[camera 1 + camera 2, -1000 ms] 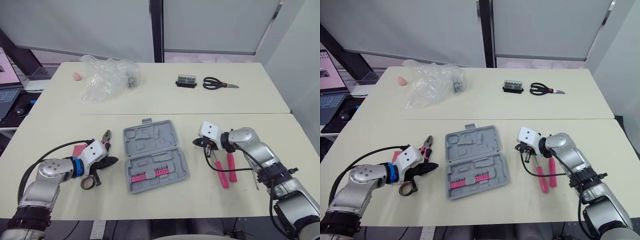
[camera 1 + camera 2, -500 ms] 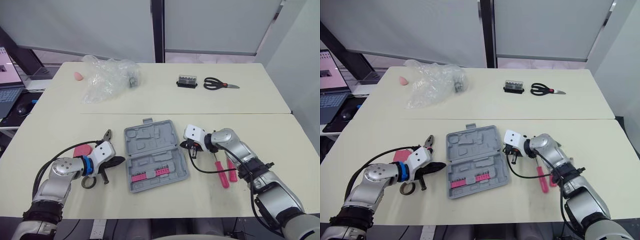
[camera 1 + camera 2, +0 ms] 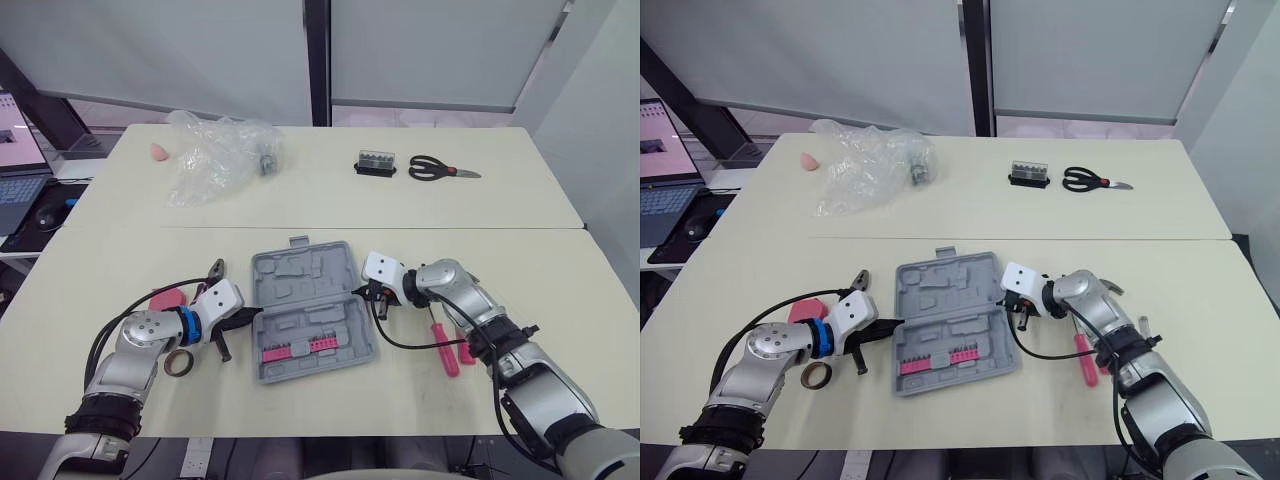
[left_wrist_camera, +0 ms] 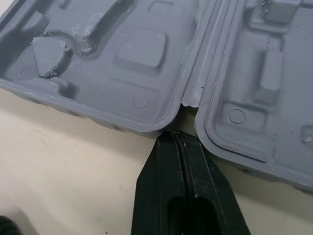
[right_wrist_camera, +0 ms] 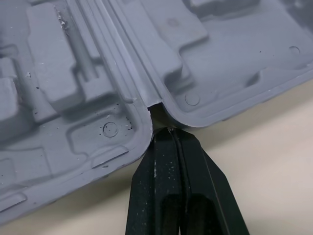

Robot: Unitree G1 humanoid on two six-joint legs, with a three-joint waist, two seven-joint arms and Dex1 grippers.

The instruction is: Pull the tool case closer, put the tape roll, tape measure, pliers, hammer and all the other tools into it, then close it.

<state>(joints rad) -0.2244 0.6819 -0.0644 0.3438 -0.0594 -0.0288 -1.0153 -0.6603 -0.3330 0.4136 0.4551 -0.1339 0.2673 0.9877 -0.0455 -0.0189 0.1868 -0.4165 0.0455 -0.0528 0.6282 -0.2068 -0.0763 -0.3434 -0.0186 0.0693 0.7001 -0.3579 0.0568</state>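
At either hinge end of the tool case [image 3: 305,275], left tool [image 3: 253,314] and right tool [image 3: 373,293] sit closed.

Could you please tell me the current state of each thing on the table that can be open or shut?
Tool case: open, lying flat on the table.
Left gripper: fingers shut, tips at the case's hinge notch.
Right gripper: fingers shut, tips at the opposite hinge notch.
Scissors: blades closed.
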